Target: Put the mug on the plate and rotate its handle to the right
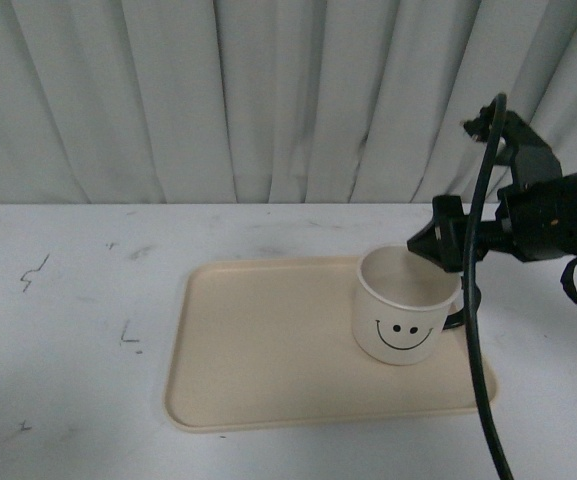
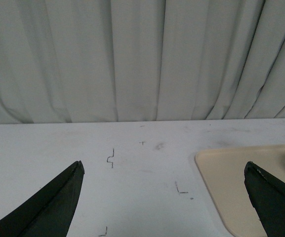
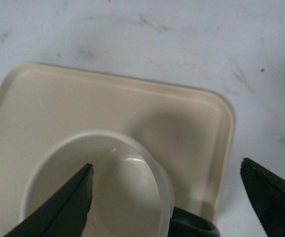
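The mug (image 1: 400, 309) is cream-white, wide and empty, with a thin rim and a black smiley face on the side turned toward the robot. It stands upright on the plate (image 1: 258, 350), close to the plate's right edge and nearer its far right corner. Its handle (image 1: 455, 318), a glossy black loop, sticks out to the right, partly hidden behind a cable (image 1: 480, 300) that hangs down in front.

The plate is a flat beige rectangle with rounded corners and a low rim; it lies on the white worktop (image 1: 68, 330), right of the middle.

The right claw (image 3: 167, 197) hangs just above the mug's right side, spread wide, holding nothing. In its wrist view one finger (image 3: 68, 207) shows over the mug's mouth and the other beyond the plate's edge.

The left claw (image 2: 164, 197) is also spread wide and empty, well apart from the mug, over bare worktop marked with small dark scratches. A pale pleated curtain (image 1: 218, 100) closes the back.
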Robot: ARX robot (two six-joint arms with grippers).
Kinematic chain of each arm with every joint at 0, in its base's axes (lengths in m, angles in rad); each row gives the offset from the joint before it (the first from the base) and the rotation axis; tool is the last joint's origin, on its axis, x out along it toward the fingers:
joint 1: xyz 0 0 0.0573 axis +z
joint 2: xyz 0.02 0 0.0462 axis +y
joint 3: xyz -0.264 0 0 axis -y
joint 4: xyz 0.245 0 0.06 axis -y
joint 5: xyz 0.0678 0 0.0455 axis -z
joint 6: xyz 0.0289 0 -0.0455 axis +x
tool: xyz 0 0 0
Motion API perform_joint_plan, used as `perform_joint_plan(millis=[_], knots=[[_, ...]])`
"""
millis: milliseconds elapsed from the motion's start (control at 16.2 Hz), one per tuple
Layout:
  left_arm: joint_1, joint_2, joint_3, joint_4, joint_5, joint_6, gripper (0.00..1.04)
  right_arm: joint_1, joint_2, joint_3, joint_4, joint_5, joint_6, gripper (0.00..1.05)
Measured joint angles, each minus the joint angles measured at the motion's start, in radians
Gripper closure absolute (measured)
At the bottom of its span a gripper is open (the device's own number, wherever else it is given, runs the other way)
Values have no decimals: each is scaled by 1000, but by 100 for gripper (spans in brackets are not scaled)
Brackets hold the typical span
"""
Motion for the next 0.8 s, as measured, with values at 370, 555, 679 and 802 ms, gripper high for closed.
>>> perform_joint_plan(millis=[370, 555, 679, 802], knots=[[0, 0, 0, 0, 0, 0, 7, -59, -283, -106, 228, 76, 87, 6], [0, 0, 0, 0, 0, 0, 7, -172, -523, -326, 447, 150, 60, 7], [0, 0, 0, 0, 0, 0, 7, -200, -596, -520, 679, 266, 61, 27], [1, 0, 0, 0, -1, 0, 7, -222, -706, -737, 738, 262, 61, 51]])
